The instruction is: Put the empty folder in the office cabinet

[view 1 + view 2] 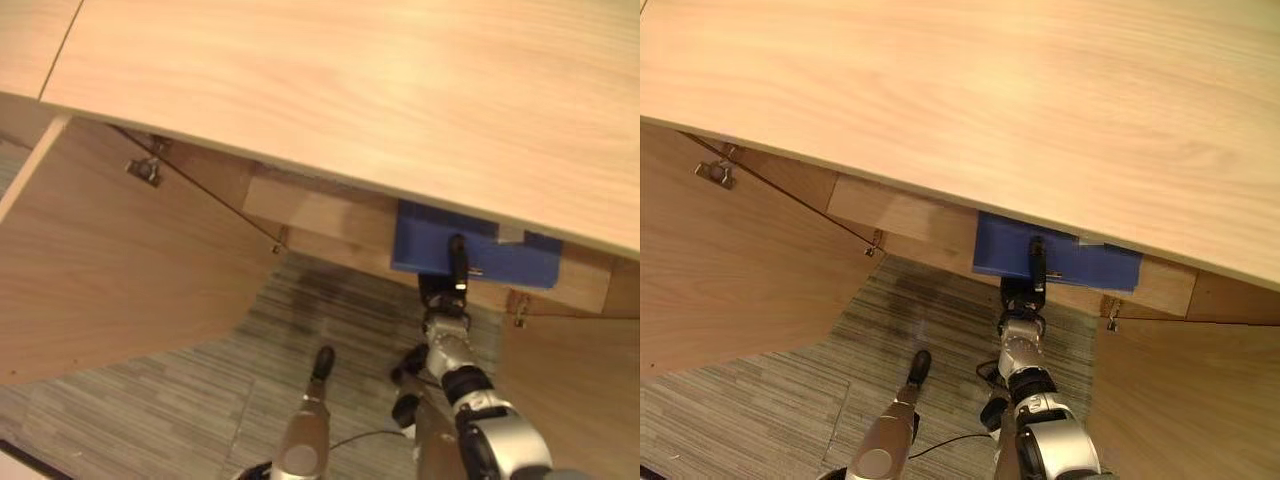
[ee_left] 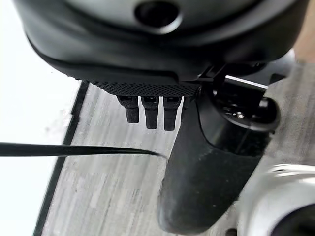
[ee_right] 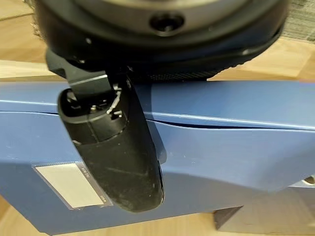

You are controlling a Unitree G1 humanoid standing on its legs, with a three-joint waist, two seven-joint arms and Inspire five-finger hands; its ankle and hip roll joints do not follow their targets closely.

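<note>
- A blue folder (image 1: 495, 257) is held by the right hand at the front edge of the open office cabinet (image 1: 300, 215), partly tucked under its light wooden top (image 1: 400, 90).
- The right hand (image 1: 458, 268) reaches forward with the folder; its dark thumb (image 3: 118, 152) lies across the blue cover, beside a white label (image 3: 69, 184). Its fingers are hidden under the folder, so I cannot tell how they are set.
- The left hand (image 1: 919, 367) hangs low over the grey striped carpet (image 1: 180, 400), well apart from the folder, its fingers (image 2: 150, 114) straight and holding nothing.
- A cabinet door (image 1: 110, 260) stands open on the left.
</note>
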